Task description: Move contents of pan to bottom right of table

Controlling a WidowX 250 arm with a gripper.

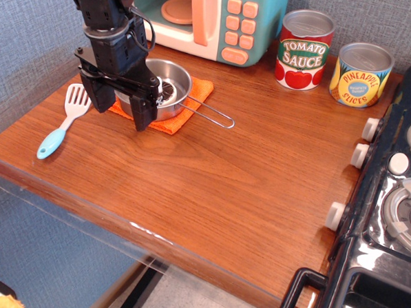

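Observation:
The steel pan point(175, 80) sits on an orange cloth at the back left of the wooden table point(210, 189), its wire handle pointing right. The toy mushroom point(167, 91) lies inside the pan, dark gills showing, partly hidden by my gripper. My gripper point(120, 107) hangs over the pan's left front rim with its two black fingers point(144, 113) spread apart, open and holding nothing. The left finger is in front of the cloth's left corner, the right finger in front of the pan's front wall.
A white spatula with a blue handle point(64, 122) lies left of the pan. A toy microwave point(212, 20) stands behind it. A tomato sauce can point(304, 49) and a pineapple can point(361, 74) stand at the back right. A black stove point(389, 205) borders the right edge.

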